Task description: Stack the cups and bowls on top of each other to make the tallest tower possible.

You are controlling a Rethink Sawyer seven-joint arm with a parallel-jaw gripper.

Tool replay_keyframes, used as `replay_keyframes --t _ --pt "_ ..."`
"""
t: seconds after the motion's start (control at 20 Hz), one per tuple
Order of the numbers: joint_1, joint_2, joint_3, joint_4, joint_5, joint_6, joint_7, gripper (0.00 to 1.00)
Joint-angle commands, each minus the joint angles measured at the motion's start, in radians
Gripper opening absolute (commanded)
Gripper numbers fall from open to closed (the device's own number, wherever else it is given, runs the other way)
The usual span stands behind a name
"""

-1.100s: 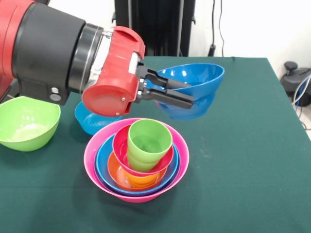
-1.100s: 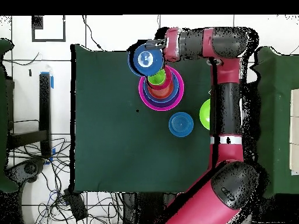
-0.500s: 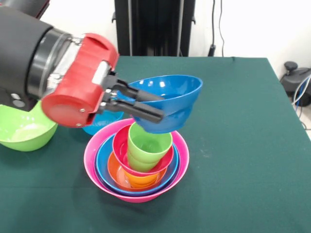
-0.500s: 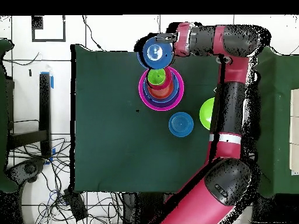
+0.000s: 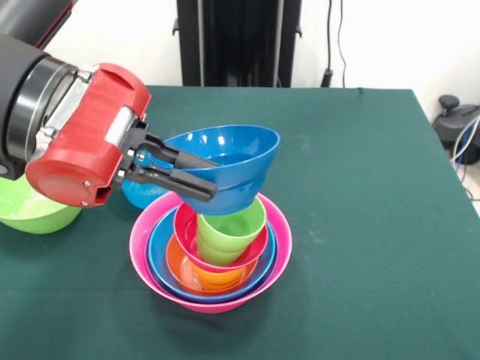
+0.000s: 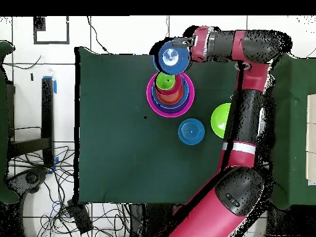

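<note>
We are clamping our pincer (image 5: 196,182) on the blue bowl's (image 5: 232,154) rim above the green cup (image 5: 229,229); light, stiff, glossy plastic, likely slippery.

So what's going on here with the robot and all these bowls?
The Sawyer arm's gripper has its jaws clamped on the rim of a dark blue bowl, held tilted just above the lime green cup that tops the tower. That tower nests orange, red-pink and blue bowls inside a big pink bowl. A lime green bowl and a sky blue bowl sit apart on the green tablecloth, not yet stacked.
</note>
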Motion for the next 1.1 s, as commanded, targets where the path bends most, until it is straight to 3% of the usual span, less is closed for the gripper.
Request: replay_keyframes --t 0.05,1.1 --pt "0.030 0.042 -0.093 -0.033 -0.031 0.086 0.053 0.00" --pt "0.001 0.027 -0.124 0.120 0.017 0.025 0.087 0.00"
